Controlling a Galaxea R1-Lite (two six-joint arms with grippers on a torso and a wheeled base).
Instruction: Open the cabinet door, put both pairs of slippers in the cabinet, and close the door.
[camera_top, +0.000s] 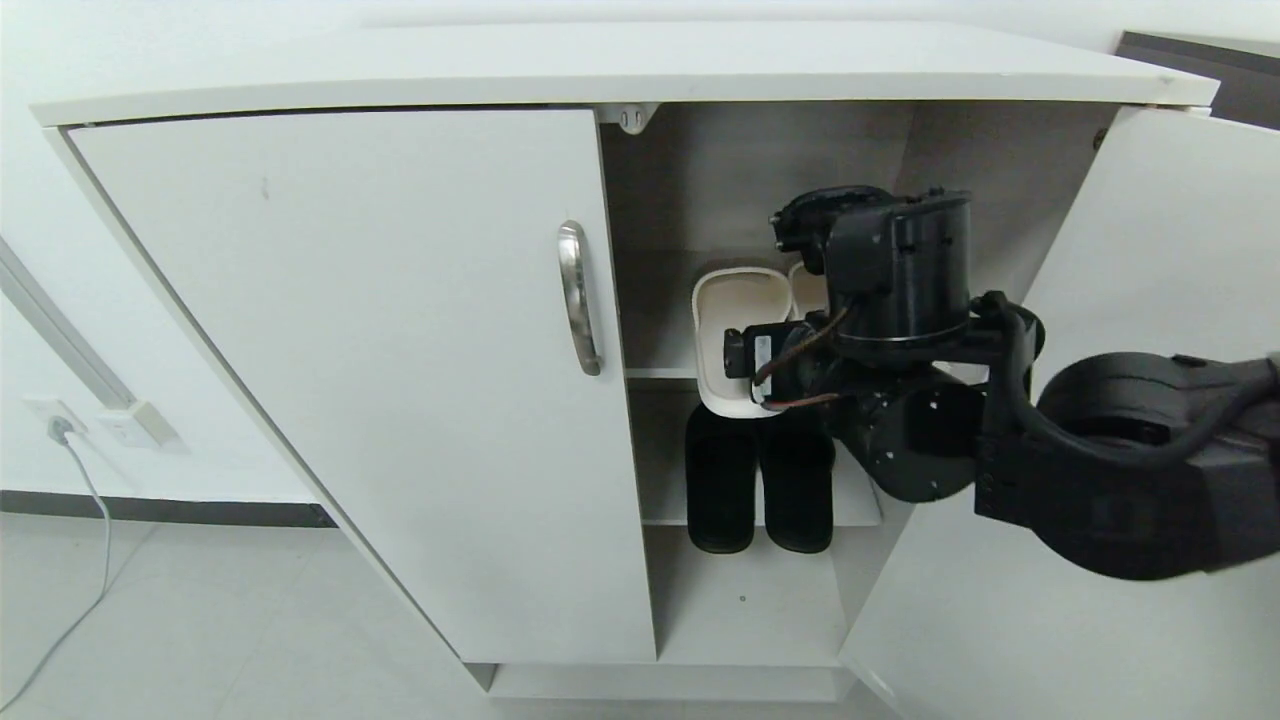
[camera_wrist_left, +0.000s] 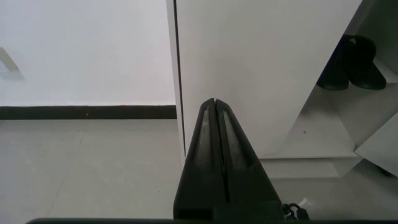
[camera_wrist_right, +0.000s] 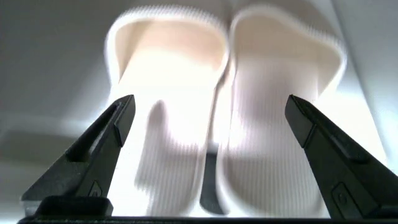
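Partly hidden white slippers (camera_top: 738, 310) (upper shelf (camera_top: 655, 373)).

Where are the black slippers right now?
In the head view, the black slippers sit side by side on the lower shelf of the open cabinet, below the white slippers.

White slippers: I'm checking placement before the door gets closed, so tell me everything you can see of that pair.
The pair of cream-white ribbed foam slippers lies side by side, touching, on the cabinet's upper shelf, heel ends overhanging its front edge. Each has a broad strap at the far end and a finely grooved footbed. The right arm hides part of one slipper in the head view. The open right pincer straddles the pair, fingers clear of both sides.
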